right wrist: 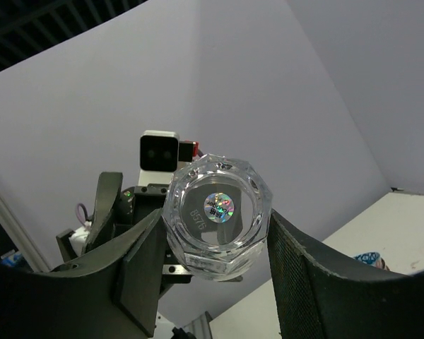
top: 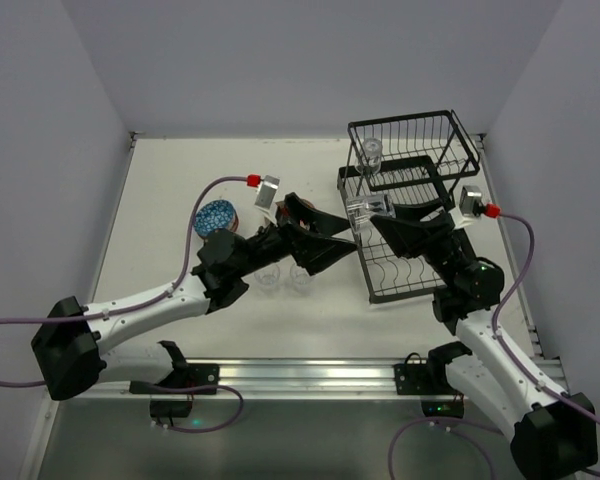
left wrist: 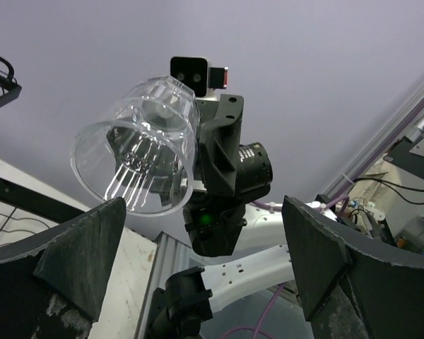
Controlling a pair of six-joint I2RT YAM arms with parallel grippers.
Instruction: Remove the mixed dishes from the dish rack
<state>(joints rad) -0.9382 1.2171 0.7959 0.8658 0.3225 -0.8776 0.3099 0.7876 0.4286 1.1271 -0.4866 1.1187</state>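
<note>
My right wrist view shows the right fingers (right wrist: 307, 275) pinching a glass cup (right wrist: 218, 215), its stickered base facing the lens. Only the left wrist view shows the cup's open mouth, just beyond my left fingers (left wrist: 63, 261), which are spread wide around nothing. From above, the dish rack (top: 395, 265) lies beneath the right pair and beside the left one, over the bench (top: 170, 170).
</note>
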